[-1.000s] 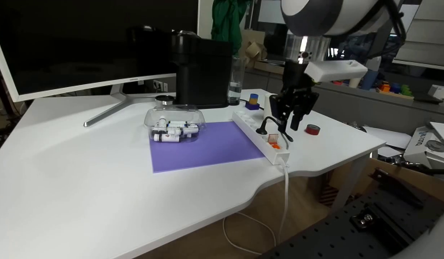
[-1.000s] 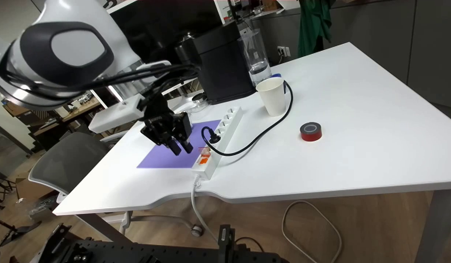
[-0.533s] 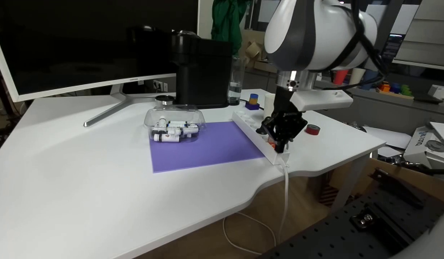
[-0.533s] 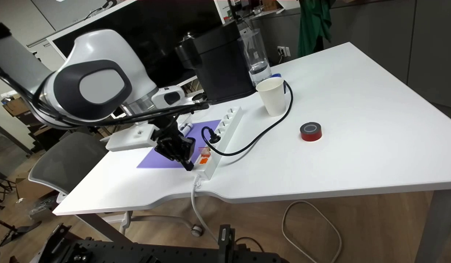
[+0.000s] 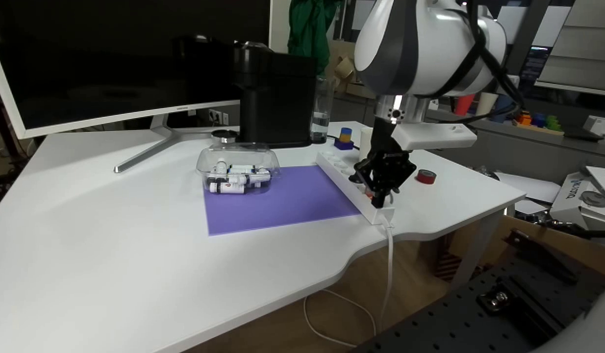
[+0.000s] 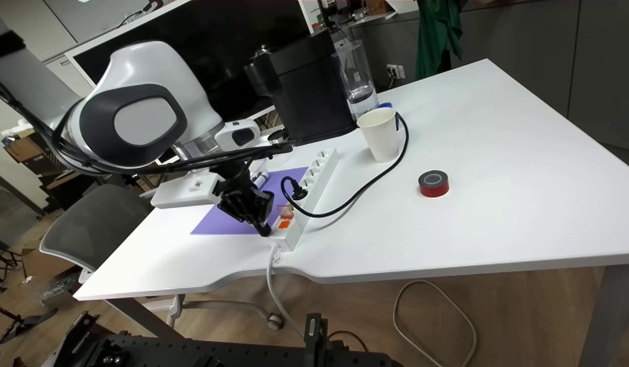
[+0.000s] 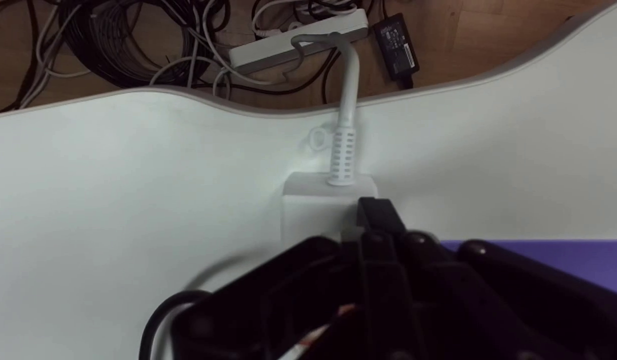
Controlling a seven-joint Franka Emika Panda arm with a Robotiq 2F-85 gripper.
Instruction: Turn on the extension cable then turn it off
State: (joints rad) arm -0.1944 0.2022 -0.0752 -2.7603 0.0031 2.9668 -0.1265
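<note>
The extension cable is a long white socket strip (image 5: 352, 195), lying along the purple sheet's edge; it also shows in an exterior view (image 6: 293, 236). An orange switch (image 6: 284, 224) sits near its cable end, with a raised clear reddish cover (image 6: 285, 211) beside it. A black plug (image 6: 299, 193) is in one socket. My gripper (image 5: 379, 202) is low at the strip's cable end; in an exterior view (image 6: 265, 231) its tips are beside the switch. In the wrist view the tips (image 7: 379, 212) are together over the strip's edge, holding nothing visible. The fingers hide the switch there.
A white paper cup (image 6: 379, 136), a red tape roll (image 6: 434, 183) and a black cord (image 6: 363, 188) are beside the strip. A clear box of small bottles (image 5: 238, 171) stands on the purple sheet (image 5: 292, 211). A coffee machine (image 5: 278, 98) and monitor are behind. The table's curved edge is near.
The gripper has come down from above the strip to its cable end, and its fingers, apart one second ago, have closed. Since half a second ago it has shifted only slightly.
</note>
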